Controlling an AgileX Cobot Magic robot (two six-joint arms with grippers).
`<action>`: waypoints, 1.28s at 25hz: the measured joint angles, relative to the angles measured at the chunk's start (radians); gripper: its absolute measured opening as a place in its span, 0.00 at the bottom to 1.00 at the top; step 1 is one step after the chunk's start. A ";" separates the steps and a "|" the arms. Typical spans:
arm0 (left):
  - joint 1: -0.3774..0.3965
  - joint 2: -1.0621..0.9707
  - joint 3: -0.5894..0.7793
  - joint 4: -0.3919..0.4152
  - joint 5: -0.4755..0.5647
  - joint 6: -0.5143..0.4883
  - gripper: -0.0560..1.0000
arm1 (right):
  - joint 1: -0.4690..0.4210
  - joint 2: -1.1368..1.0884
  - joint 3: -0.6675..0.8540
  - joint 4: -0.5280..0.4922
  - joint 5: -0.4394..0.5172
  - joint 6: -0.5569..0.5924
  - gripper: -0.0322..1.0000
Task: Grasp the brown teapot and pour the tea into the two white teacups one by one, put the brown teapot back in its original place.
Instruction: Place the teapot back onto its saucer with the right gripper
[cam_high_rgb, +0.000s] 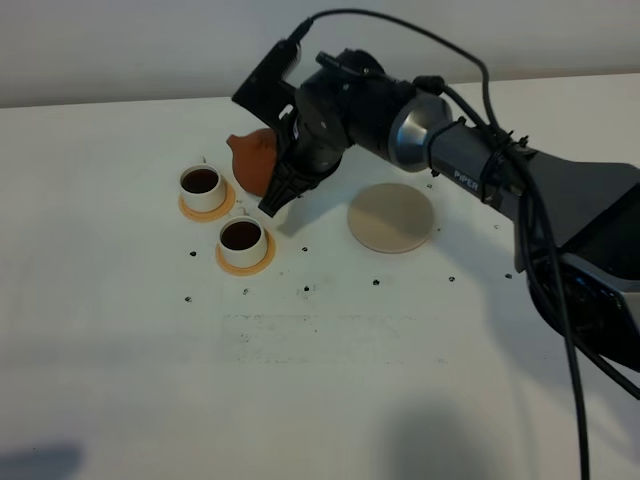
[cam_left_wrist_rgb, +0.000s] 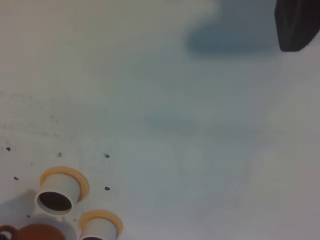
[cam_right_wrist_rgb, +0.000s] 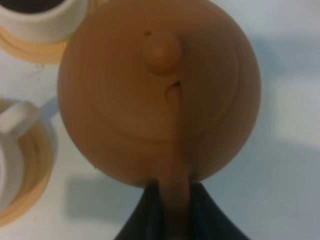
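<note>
Above the worktop, the right gripper has its jaws clenched on the brown teapot handle. Both white teacups hold dark tea. Left jaws are clenched, unseen.

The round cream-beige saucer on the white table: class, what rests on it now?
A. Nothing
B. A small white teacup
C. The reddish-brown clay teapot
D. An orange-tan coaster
A: the round cream-beige saucer lies bare, while the right gripper holds the reddish-brown clay teapot beside the cups.
</note>
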 joint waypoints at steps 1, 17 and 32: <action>0.000 0.000 0.000 0.000 0.000 0.000 0.33 | 0.000 0.008 0.000 0.001 -0.006 0.000 0.11; 0.000 0.000 0.000 0.000 0.000 0.000 0.33 | -0.025 -0.141 -0.020 0.021 0.170 0.018 0.11; 0.000 0.000 0.000 0.000 0.000 0.000 0.33 | -0.203 -0.528 0.476 0.053 -0.069 0.080 0.11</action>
